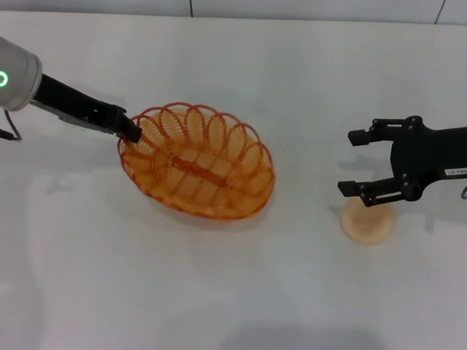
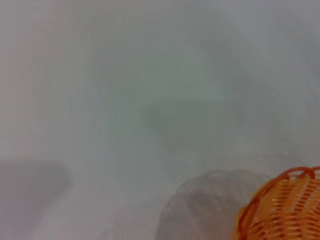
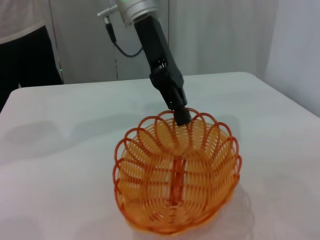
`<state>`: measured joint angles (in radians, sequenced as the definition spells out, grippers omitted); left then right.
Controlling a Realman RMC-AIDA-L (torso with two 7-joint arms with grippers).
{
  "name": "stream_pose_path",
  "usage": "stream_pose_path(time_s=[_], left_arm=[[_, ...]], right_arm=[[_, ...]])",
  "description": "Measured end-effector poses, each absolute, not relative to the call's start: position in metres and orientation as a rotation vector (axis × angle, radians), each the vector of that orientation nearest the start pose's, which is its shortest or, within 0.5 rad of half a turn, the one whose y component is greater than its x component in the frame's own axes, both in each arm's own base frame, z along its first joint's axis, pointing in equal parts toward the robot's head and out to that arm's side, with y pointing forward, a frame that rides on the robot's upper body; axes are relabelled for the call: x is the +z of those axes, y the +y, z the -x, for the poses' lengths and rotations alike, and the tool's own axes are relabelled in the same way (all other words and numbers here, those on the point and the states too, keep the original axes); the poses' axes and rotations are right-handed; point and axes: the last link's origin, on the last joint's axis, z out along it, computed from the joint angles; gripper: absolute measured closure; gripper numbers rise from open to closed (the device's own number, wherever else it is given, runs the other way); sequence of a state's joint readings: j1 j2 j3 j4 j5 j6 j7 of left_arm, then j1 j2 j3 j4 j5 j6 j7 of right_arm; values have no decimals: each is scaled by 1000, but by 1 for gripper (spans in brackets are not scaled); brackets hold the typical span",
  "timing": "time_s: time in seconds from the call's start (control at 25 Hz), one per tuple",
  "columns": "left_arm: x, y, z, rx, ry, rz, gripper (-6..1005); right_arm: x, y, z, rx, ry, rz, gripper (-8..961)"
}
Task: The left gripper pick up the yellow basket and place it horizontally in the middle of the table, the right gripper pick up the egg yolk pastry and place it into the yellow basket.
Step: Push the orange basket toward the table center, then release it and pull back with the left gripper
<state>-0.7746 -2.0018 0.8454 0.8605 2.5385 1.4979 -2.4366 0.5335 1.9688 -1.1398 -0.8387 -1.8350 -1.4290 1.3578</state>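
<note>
The yellow basket [image 1: 197, 160] sits on the white table [image 1: 237, 298] left of the middle, its long axis slanted. My left gripper [image 1: 131, 130] is shut on the basket's rim at its far left end; the right wrist view shows the same hold [image 3: 180, 115] on the basket [image 3: 176, 180]. A part of the basket [image 2: 285, 210] shows in the left wrist view. The egg yolk pastry [image 1: 368, 223] lies on the table at the right. My right gripper [image 1: 355, 162] is open and empty, hovering just beyond and above the pastry.
The table's far edge [image 1: 239, 18] runs along the back, with a wall behind it. In the right wrist view a person in dark clothes [image 3: 25, 55] stands beyond the table's far corner.
</note>
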Motion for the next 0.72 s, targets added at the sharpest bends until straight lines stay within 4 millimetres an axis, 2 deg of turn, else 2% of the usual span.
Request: stream_pose_path(time_s=[0.04,0.2,0.44,0.72], left_arm=[[35,397,233,93,-1432,2456,924],[27,394,229,103,-1619,2369,927],[6,387,221,192,-1800,2250,932],[-4,390,214,117,-1886,2155,931]], right_arm=[[13,357,-229,384,146,2871,111],[20,356,-231,405,155,2850,111],[26,349,-238,392,128,2834,112],[27,340,-242,401,102,2852,112]])
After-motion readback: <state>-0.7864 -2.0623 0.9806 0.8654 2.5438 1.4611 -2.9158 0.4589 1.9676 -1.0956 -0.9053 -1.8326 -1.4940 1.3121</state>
